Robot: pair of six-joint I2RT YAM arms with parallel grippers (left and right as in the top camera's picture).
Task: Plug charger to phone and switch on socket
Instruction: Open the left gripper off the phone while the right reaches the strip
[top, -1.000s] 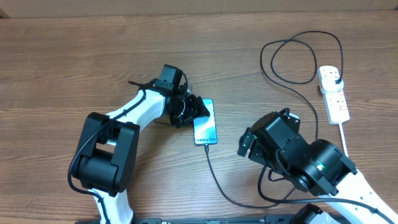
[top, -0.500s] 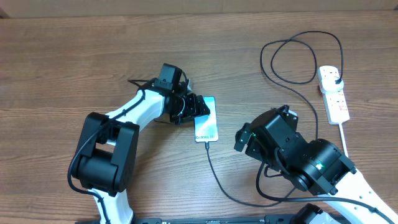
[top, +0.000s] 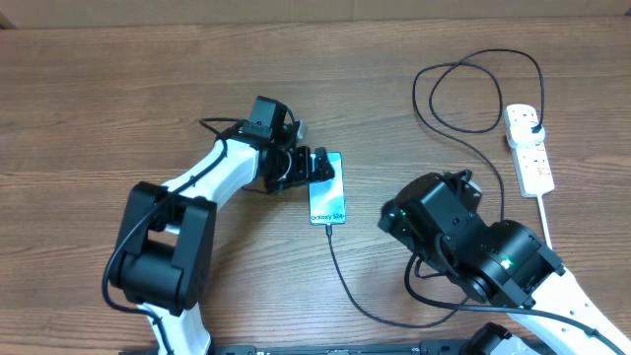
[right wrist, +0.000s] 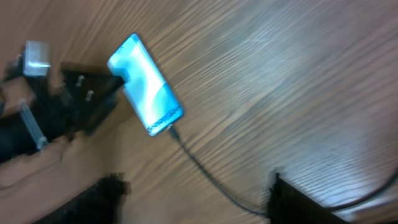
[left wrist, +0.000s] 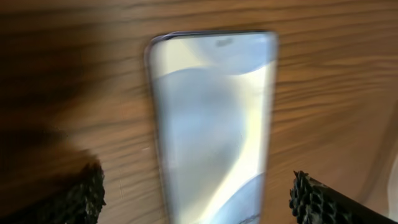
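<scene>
The phone (top: 327, 187) lies flat on the wooden table with its light blue screen up. The charger's black plug head (top: 328, 228) sits at its lower end, also seen in the right wrist view as the plug head (right wrist: 171, 130). The thin black charger cable (top: 347, 291) runs down under my right arm, then loops up to the socket (top: 529, 150) at the right. My left gripper (left wrist: 196, 194) is open, its fingers either side of the phone (left wrist: 214, 118) with wood showing in both gaps. My right gripper (right wrist: 196, 190) is open above the cable (right wrist: 205, 171), holding nothing.
A thick white cord (top: 544, 222) leaves the socket's lower end toward the front right. The cable's big loop (top: 473, 94) lies on the table at the back right. My right arm's bulky wrist (top: 444, 222) hangs over the table right of the phone.
The left gripper has opened off the phone, which has straightened slightly. The right arm has shifted a little and its jaws have come somewhat closer together.
</scene>
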